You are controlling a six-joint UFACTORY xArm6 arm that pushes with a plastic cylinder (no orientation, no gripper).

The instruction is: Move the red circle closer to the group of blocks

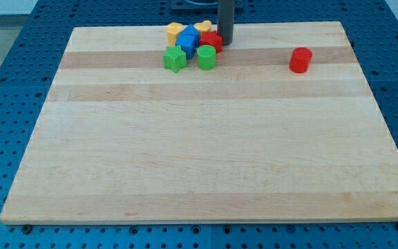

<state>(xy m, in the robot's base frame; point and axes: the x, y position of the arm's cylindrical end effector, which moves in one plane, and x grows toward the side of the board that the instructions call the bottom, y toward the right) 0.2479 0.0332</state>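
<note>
The wooden counter [206, 138] is lying on a blue perforated base [5, 83], and near the view's top edge a cluster of small blocks is sitting tightly together. In that cluster a yellow block [175, 30] is sitting at the top left, with a second yellow block [202, 28] just to its right, its shape being a heart. Below them a blue block [188, 39] is resting against a red block [211, 41], whose outline is star-like. In front of these, toward the view's bottom, a green star-like block [175, 59] and a green cylinder [206, 57] are standing side by side, just apart from each other. The dark rod is coming down from the view's top, and my tip [225, 43] is touching down just beside the right edge of the red block in the cluster. The arm is carrying no end effector that opens or closes, only this rod, so it is holding nothing. The red circle [300, 60] is standing alone toward the view's right, well apart from the group and from my tip, roughly level with the two green blocks.
</note>
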